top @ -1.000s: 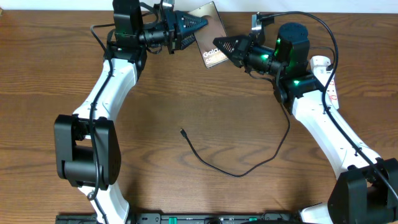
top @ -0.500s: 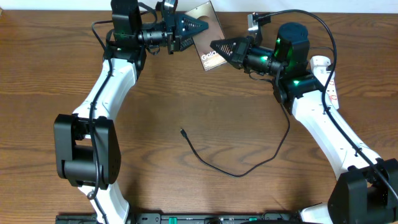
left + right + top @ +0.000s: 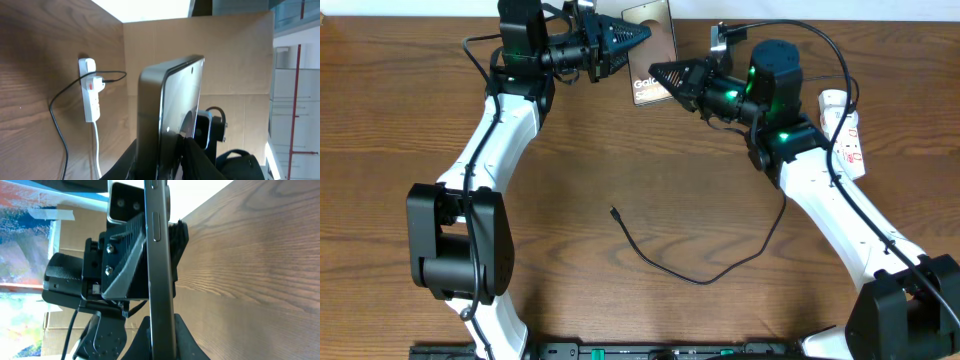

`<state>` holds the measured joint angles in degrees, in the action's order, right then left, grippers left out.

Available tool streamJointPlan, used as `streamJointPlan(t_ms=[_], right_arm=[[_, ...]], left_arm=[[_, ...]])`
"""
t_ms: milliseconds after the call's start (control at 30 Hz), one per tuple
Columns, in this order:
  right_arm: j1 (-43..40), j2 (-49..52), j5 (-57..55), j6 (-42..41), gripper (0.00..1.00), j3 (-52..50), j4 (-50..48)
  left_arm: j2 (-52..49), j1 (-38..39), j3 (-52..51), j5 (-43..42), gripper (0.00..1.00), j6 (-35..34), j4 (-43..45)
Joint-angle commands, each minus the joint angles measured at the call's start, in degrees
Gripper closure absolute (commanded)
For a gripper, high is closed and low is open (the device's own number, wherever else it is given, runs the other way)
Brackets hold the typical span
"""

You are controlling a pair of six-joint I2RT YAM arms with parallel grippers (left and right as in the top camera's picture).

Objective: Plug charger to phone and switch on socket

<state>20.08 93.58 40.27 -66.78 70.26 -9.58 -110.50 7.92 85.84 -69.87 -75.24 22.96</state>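
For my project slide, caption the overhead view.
Left gripper and right gripper grip the phone; the charger lies loose nearby.

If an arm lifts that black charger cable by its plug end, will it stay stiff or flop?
Probably floppy: the charger cable lies in a loose curve on the table. Likely light, being thin. The plug tip looks small, so it may slip.

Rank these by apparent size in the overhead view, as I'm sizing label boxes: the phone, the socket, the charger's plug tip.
1. the phone, lifted nearer the camera, so its lead is unsure.
2. the socket, partly hidden behind the right arm.
3. the charger's plug tip, clearly smallest.
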Motion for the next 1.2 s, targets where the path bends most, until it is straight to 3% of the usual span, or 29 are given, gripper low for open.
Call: streamJointPlan(t_ms=[0, 67, 233, 300, 367, 467, 567, 833, 967, 1167], right_arm=[[3.6, 2.4, 3.3, -0.5, 0.99, -1.9, 2.5], [3.4, 2.4, 3.3, -0.4, 0.99, -1.9, 2.5], [2.2, 2.4, 3.3, 2.9, 0.98, -1.9, 2.6], [1.4, 2.4, 3.4, 4.3, 0.93, -1.9, 2.6], [0.8, 2.4, 3.4, 5.4, 0.84, -1.9, 2.6], [-0.3, 2.4, 3.5, 9.1, 0.58, -1.9, 2.7], [-1.4, 2.4, 3.6, 11.5, 0.49, -1.9, 3.9], [-2.8, 2.4, 3.6, 14.9, 0.56, -1.9, 5.0], [-2.8, 2.4, 4.1, 17.6, 0.68, -1.9, 4.7], [-2.8, 2.4, 7.8, 22.8, 0.78, -1.9, 1.8]], left_arm=[[2.0, 2.2, 1.8, -1.6, 0.81, -1.8, 2.0], [2.0, 2.2, 1.8, -1.7, 0.92, -1.9, 2.0], [2.0, 2.2, 1.8, -2.8, 0.92, -1.8, 2.0], [2.0, 2.1, 1.8, -3.2, 0.93, -1.7, 2.0], [2.0, 2.0, 1.8, -3.1, 0.93, -1.3, 2.0], [1.9, 1.7, 1.8, -3.2, 0.93, 0.9, 1.8], [1.9, 1.0, 1.7, -3.1, 0.93, 2.4, -0.2], [1.9, 0.3, 1.6, -3.2, 0.93, 2.3, -1.0], [1.9, 0.3, 1.6, -4.5, 0.93, 2.3, -1.0], [1.9, 0.5, 1.5, -9.0, 0.93, 2.3, -1.5]])
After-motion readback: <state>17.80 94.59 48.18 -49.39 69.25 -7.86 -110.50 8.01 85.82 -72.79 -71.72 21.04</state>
